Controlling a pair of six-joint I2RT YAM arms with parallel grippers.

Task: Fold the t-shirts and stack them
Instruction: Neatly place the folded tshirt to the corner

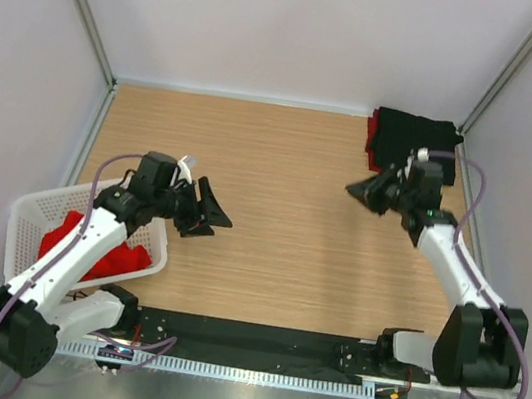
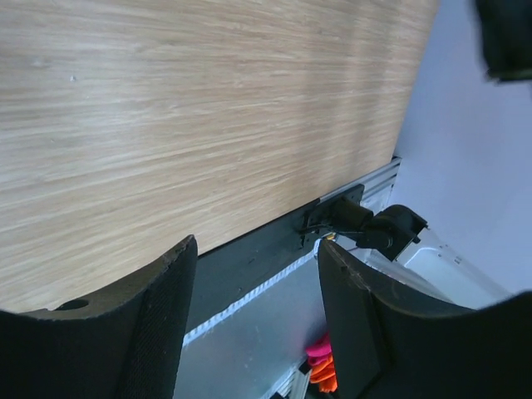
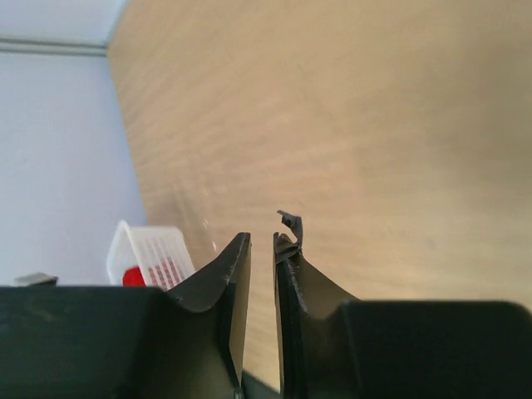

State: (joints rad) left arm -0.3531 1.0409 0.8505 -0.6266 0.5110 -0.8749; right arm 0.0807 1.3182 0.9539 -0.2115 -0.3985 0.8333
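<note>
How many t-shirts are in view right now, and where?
3 distinguishable: a black t-shirt folded in the far right corner, a red t-shirt showing along its left edge, and red fabric in the white basket at left, which may hide more.

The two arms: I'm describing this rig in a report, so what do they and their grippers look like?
Both the left arm and right arm have white links, black joints and black bases. A lilac cable loops along each. The left gripper and right gripper are black, with broad fingers tapering to wedge tips.
</note>
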